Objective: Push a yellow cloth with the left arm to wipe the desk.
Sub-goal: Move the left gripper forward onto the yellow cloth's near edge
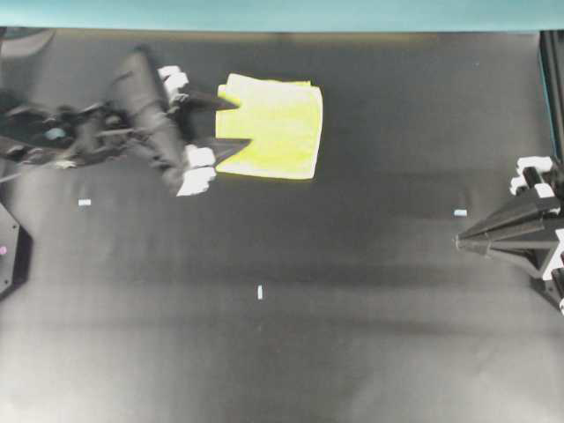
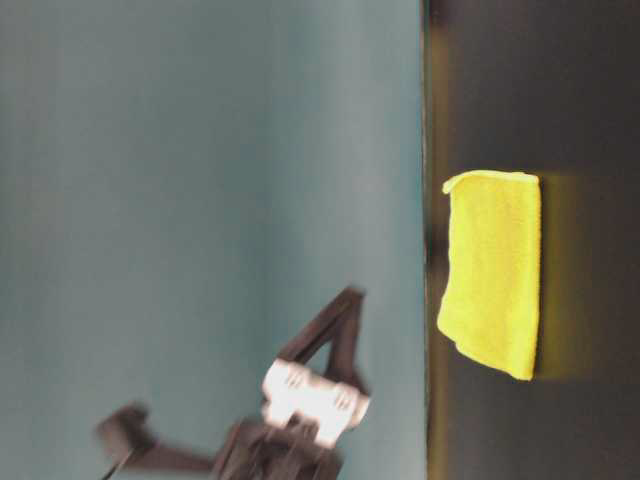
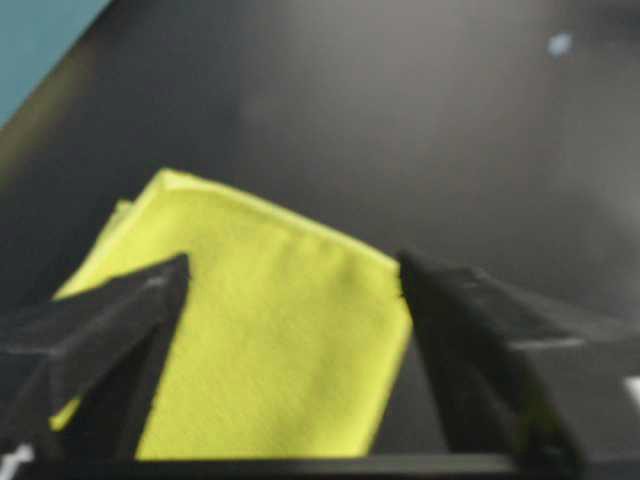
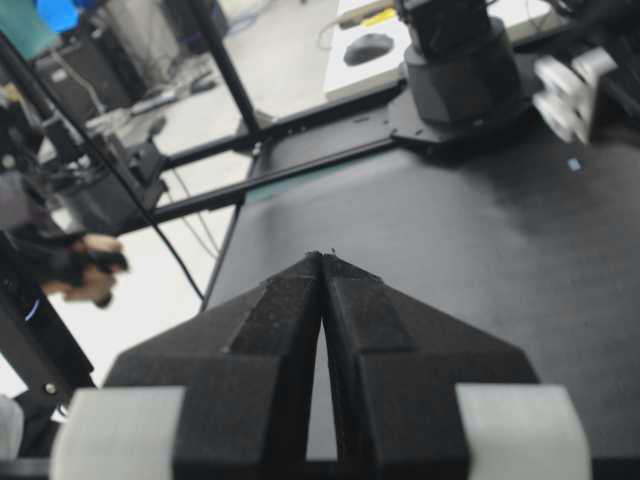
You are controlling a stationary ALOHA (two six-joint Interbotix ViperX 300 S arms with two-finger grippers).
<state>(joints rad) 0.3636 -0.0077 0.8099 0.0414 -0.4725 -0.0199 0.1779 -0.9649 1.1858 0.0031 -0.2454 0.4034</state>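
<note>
A folded yellow cloth (image 1: 270, 127), roughly square with a soft terry surface and brighter yellow edges, lies flat on the black desk (image 1: 352, 264) near its far edge, left of centre in the overhead view. The left arm (image 1: 97, 128), black with cables and white blocks, reaches in from the left, and its gripper (image 1: 240, 122) stands open with the two pointed fingers spread across the cloth's left edge. In the left wrist view one finger (image 3: 110, 330) overlaps the cloth (image 3: 270, 340) and the other sits just off its corner. The desk is matte black, with a few tiny white marks (image 1: 260, 292) scattered on it and a teal strip (image 1: 282, 13) running along the far edge. The right gripper (image 1: 460, 240) rests well apart at the desk's right side, its fingers pressed together and holding nothing. Behind it, the right wrist view shows a pale floor, black frame bars and blurred equipment.
</note>
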